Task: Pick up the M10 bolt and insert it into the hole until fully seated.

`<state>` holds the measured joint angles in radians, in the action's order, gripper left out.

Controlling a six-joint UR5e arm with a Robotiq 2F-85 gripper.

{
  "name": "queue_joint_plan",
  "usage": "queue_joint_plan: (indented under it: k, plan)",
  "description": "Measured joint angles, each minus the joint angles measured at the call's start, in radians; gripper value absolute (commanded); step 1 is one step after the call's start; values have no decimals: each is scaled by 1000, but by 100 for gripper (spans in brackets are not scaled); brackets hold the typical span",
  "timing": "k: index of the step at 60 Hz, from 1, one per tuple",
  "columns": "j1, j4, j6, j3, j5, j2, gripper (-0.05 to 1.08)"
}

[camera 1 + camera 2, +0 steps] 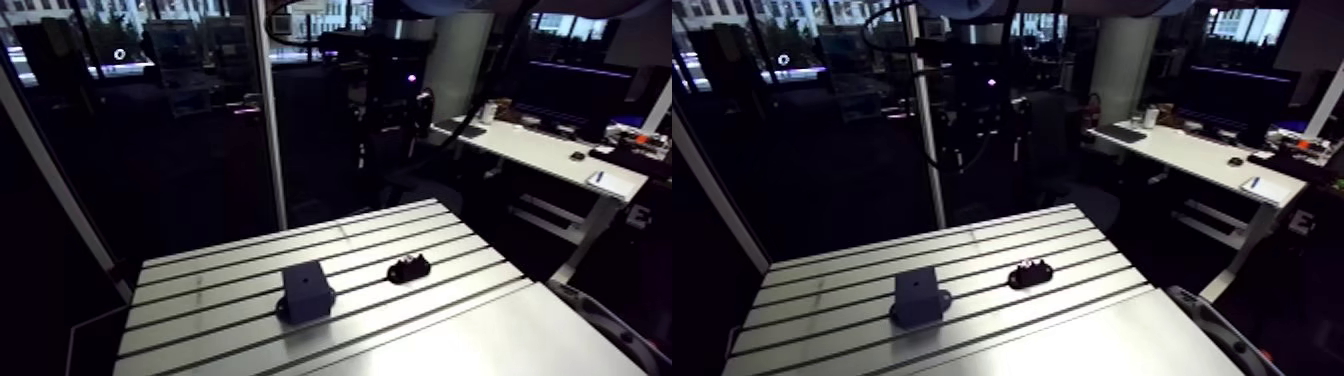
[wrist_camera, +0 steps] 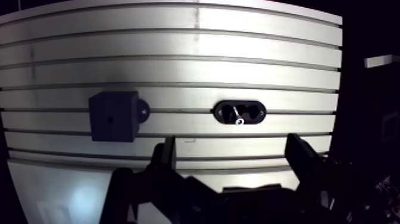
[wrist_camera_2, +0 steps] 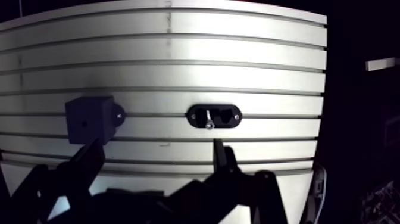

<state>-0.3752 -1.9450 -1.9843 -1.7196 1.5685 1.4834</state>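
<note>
1. M10 bolt [image 1: 405, 263], arm view: shows only as a small bright glint inside a dark oval holder [image 1: 409, 269]. The holder sits on the desk [image 1: 420, 225], to the right of a dark block [image 1: 305, 291] and apart from it. The bolt is not picked up yet.
2. Arm view, shapes: the block is boxy and matte with a wider foot at its base. A small hole [image 1: 301, 283] shows on its top face, with nothing in it; I judge it the target. The desk is pale brushed aluminium with long parallel slots. The claw cannot be read here.
3. Wrist view: the claw [image 2: 232, 143] has its fingers spread wide with nothing between them. It hovers over the near part of the desk. The bolt lies ahead of it, roughly in line with the gap, not touching.
4. Wrist view, materials: the bolt is a short, thin, shiny metal piece lying in the holder's recess. The holder is black with rounded ends. The block is to one side of it, with slots running under both.
5. Progress: nothing done so far. Left to do: descend, grip the bolt, carry it to the block, line it up, push until seated.
</note>
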Motion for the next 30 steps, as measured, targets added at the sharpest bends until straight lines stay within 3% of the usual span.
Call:
queue_joint_plan:
  k: [18,30]
  plan:
    - [-85,-152,-74,-112,-84,-6,1]
    - [-119,-217,-94,-171,-105,-14,1]
